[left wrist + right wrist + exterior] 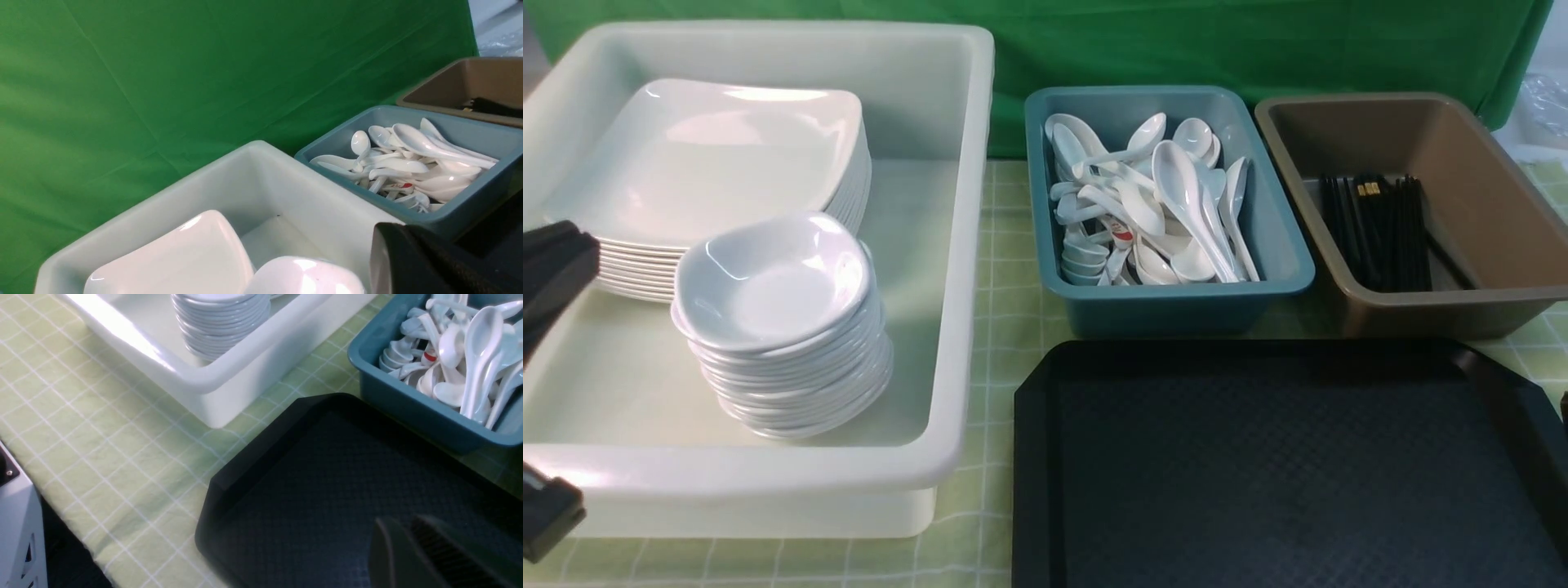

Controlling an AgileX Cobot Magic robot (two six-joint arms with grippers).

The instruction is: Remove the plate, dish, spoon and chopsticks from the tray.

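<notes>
The black tray (1045, 457) lies at the front right with nothing on it; its textured floor (327, 477) fills the lower right of the right wrist view. A large square plate (727, 155) tops a stack in the white tub. Beside that stack, a small deep dish (776, 282) tops another. White spoons (1176, 196) are heaped in the teal tub, and black chopsticks (1380, 229) lie in the brown tub. My left gripper (394, 228) is shut and empty over the white tub's near left side. My right gripper (398, 522) hangs high over the tray, fingers slightly parted, holding nothing.
The white tub (964, 245) stands at the left. The teal tub (1168, 314) and the brown tub (1494, 310) stand behind the tray. A green checked cloth (102, 449) covers the table, and a green backdrop (163, 81) hangs behind. Part of my left arm (556, 265) shows at the left edge.
</notes>
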